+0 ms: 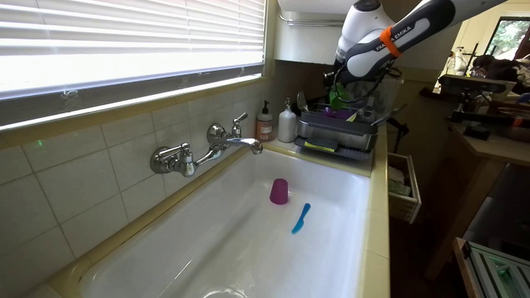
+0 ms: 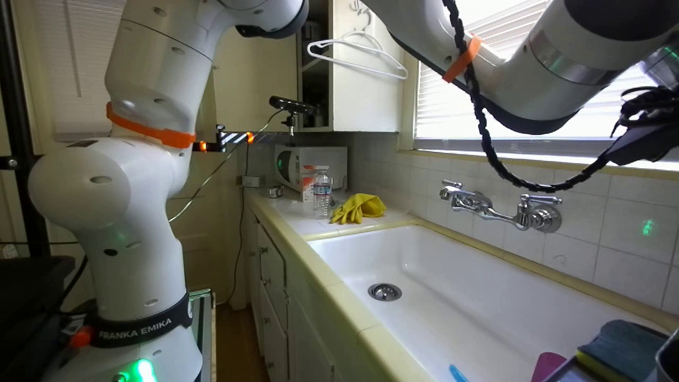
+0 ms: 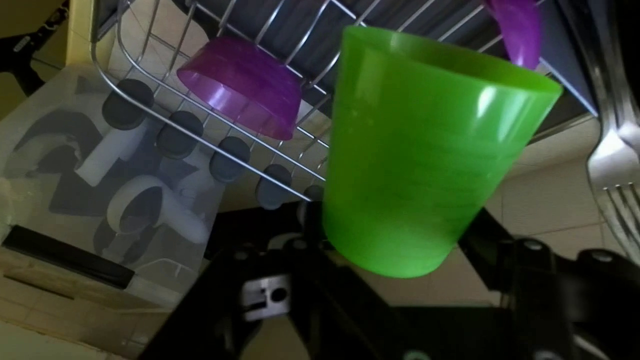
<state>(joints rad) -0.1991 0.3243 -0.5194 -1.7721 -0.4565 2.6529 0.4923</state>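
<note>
Worktop point(image 1: 377, 215) carries dish rack point(image 1: 335, 135) on tray point(image 1: 352, 153), two pump bottles point(image 1: 287, 125); white sink point(image 1: 327, 260) holds magenta cup point(image 1: 279, 191), blue knife point(image 1: 301, 220).

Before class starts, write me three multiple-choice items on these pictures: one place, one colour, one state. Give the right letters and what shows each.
1. Where does the blue knife lie?
A) on the windowsill
B) in the dish rack
C) in the sink

2. What colour is the cup between the fingers?
A) green
B) orange
C) white

3. How do the fingers stand?
A) open and empty
B) shut on the cup
C) shut on a fork

1 C: an exterior view shows it on the white floor.
2 A: its wall shows green in the wrist view.
3 B: the wrist view shows the cup gripped from both sides.
</note>
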